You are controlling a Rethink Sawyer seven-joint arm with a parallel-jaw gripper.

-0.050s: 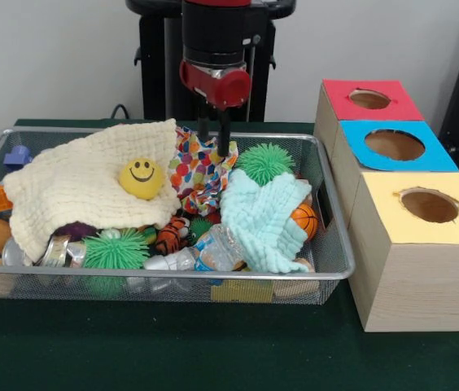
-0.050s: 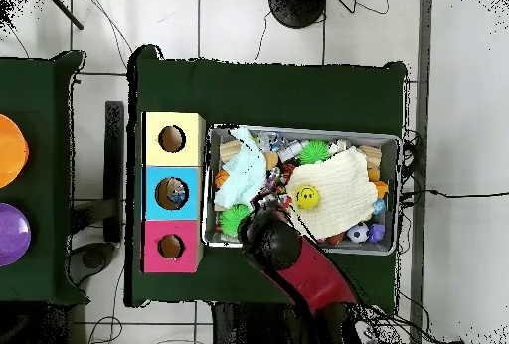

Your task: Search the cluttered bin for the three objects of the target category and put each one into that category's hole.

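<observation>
Spanning the bin [image 1: 327, 204] leftward, cream cloth [image 1: 75, 191] under a smiley ball [image 1: 142, 177], then end effector [image 1: 215, 140] fully open, empty, dipped onto spotted cloth [image 1: 198, 167] probably to uncover hidden targets, mint cloth [image 1: 264, 218], basketball [image 1: 303, 220], boxes [image 1: 413, 236] rightmost.

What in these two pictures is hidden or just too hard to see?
- Whatever lies under the cream cloth: front view, covered by the cloth.
- The gripper tips: overhead, the arm covers them, so open or shut is unclear there.
- The inside of the red box and yellow box: both views, holes show only part of it.
- The item in the blue box: overhead, too small to identify.
</observation>
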